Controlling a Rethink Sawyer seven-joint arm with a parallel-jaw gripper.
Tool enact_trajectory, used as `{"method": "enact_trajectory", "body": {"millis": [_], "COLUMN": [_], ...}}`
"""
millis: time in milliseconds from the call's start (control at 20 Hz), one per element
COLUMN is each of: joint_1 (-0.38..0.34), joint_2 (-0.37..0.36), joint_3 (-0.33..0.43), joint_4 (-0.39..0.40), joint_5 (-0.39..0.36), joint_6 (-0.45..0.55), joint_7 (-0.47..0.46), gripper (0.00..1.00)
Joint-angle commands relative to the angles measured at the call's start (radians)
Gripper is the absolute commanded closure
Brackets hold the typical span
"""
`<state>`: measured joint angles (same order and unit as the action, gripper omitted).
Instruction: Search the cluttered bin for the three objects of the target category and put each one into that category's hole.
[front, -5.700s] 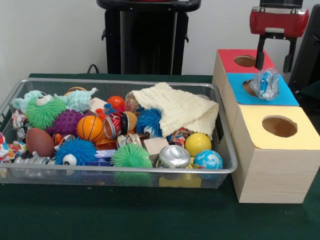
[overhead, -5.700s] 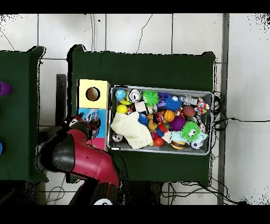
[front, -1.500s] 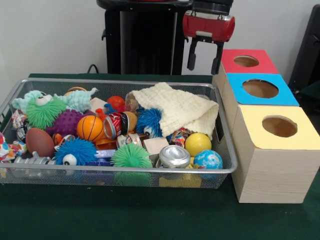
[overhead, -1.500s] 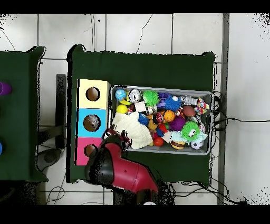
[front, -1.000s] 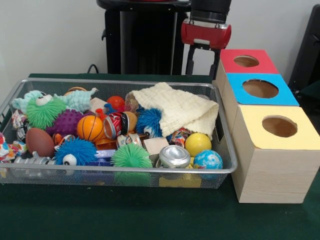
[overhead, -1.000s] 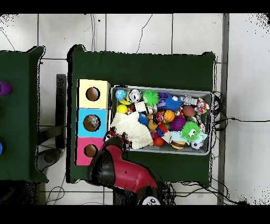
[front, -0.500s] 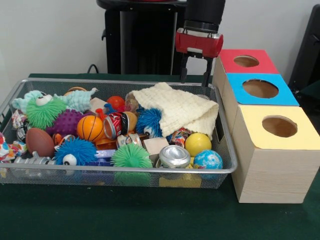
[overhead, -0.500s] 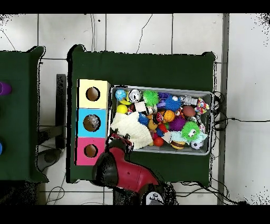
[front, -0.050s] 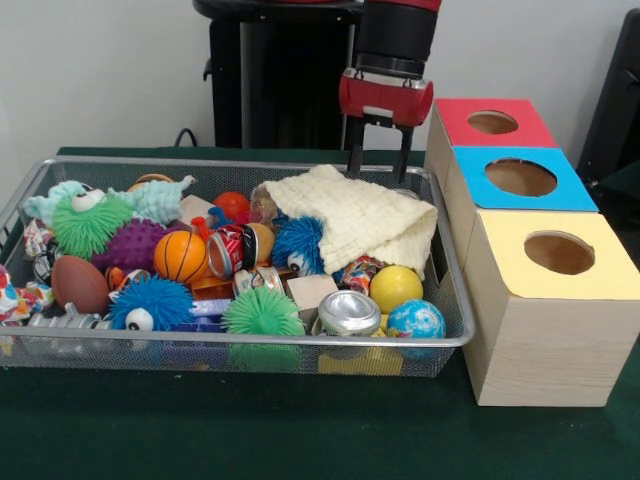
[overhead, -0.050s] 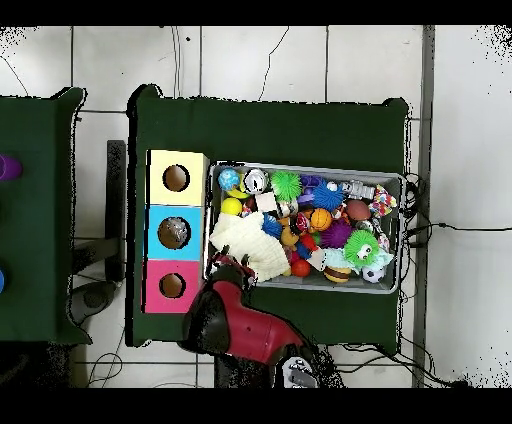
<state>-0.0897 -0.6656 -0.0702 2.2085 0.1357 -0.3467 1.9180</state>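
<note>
Could not establish the target category from the views. Treated the cream knitted cloth (front, -0.050s: 360, 220) as the item in hand, since it lay draped over the toys directly beneath the claw (front, -0.050s: 379, 160) and hid whatever sat under it.

Handling, as judged:
- Rated the cloth light, soft and limp, not fragile and not slippery.
- Expected it to sag and trail when lifted, and possibly to drag small toys lying against it.
- Preferred a pinch on a raised fold near the cloth's upper edge, where the knit stood proud, over the flat middle.
- Noted a crushed silver can (front, -0.050s: 349, 312) in front of the cloth and a crushed red can (front, -0.050s: 230, 250) to the cloth's left in the front view. Rated both light, thin-walled and smooth, best taken across the body.

Claw state:
- Found the fingers (front, -0.050s: 354, 155) spread apart and pointing straight down, with nothing between them.
- Located the tips just above the cloth's far edge. Could not confirm contact with the knit from either view.

Located the cloth in the wire bin (front, -0.050s: 250, 343), with the blue-topped box (front, -0.050s: 570, 190) to the cloth's right in the front view.
</note>
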Motion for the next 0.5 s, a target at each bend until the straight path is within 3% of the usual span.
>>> {"method": "enact_trajectory", "body": {"millis": [50,500], "joint_1": [-0.032,-0.01], "joint_2": [0.064,0.125], "joint_3": [0.097,0.098], "joint_4": [0.017,0.028], "joint_5": [-0.04,-0.045], "joint_6": [-0.111,-0.199], "joint_7": [0.282,0.309], "gripper": [0.0,0.0]}}
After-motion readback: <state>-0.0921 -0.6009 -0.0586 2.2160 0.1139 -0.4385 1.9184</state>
